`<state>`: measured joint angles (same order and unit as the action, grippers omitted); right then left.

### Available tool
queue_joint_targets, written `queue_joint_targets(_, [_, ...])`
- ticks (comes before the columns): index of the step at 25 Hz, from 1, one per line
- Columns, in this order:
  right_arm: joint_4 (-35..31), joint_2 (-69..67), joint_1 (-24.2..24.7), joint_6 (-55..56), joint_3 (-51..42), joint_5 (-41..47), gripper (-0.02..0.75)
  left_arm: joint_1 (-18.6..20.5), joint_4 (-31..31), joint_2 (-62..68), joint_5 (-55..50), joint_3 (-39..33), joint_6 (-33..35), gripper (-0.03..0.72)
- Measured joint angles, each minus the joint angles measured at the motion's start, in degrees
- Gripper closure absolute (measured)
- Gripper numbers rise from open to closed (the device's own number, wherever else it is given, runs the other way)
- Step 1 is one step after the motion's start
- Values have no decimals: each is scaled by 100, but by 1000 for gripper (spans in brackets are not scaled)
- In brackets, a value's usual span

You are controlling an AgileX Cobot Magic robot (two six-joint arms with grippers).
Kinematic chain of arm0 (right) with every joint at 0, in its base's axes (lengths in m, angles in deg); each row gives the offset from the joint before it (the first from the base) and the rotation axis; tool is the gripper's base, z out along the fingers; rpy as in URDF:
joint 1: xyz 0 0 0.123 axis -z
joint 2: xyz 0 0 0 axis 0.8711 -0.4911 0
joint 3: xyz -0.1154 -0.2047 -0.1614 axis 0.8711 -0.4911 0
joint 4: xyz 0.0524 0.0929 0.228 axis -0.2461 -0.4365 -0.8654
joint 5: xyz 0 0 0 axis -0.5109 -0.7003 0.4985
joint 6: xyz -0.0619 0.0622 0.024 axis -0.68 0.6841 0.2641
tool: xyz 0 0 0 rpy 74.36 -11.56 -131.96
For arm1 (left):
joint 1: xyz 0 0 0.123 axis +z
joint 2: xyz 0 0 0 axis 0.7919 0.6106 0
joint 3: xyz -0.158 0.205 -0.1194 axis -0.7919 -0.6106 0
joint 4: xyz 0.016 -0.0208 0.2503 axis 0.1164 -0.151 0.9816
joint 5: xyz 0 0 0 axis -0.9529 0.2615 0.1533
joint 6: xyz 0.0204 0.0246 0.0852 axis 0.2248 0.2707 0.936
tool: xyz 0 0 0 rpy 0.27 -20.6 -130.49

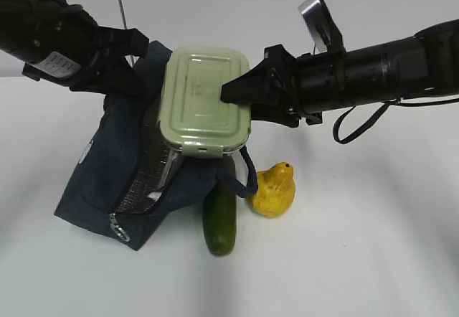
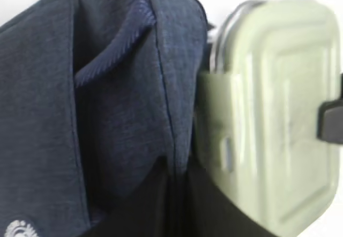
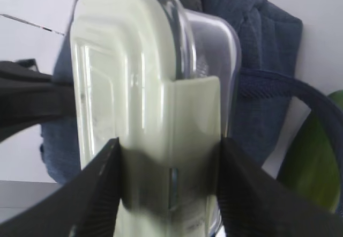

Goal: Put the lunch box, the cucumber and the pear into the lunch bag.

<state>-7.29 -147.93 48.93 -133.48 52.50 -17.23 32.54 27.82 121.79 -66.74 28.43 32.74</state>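
While the right gripper (image 3: 169, 183) clamps the lunch box (image 1: 206, 98) by its sage lid and clear base, the box sits at the lunch bag's (image 1: 115, 181) silver-lined mouth. Left gripper (image 1: 140, 77), clenched, pinches navy fabric. Smooth cucumber (image 1: 220, 216) and bumpy pear (image 1: 275, 190) lie just beside the bag on bare table.

Quick count on the table: one lunch box (image 1: 204, 98) with its sage-green lid, one navy lunch bag (image 1: 107, 181), one cucumber (image 1: 219, 220), one yellow pear (image 1: 274, 190). And two black grippers, left gripper (image 1: 133, 62) and right gripper (image 1: 240, 91).
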Motion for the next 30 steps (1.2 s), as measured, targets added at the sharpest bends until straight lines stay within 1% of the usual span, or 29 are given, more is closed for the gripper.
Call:
queue_joint_targets(5, [172, -62, -249, 0, 0, -357, 355, 0, 0, 0, 35, 0, 0, 687])
queue_joint_targets(10, [180, -69, -263, -9, 0, -566, 355, 0, -58, 0, 184, 0, -4, 687])
queue_joint_targets(22, [290, -75, -263, -21, 0, -789, 355, 0, -545, 0, 250, 0, 31, 687])
queue_joint_targets(30, [155, -83, -263, -21, 65, -812, 355, 0, -1231, 0, 239, 0, 429, 687])
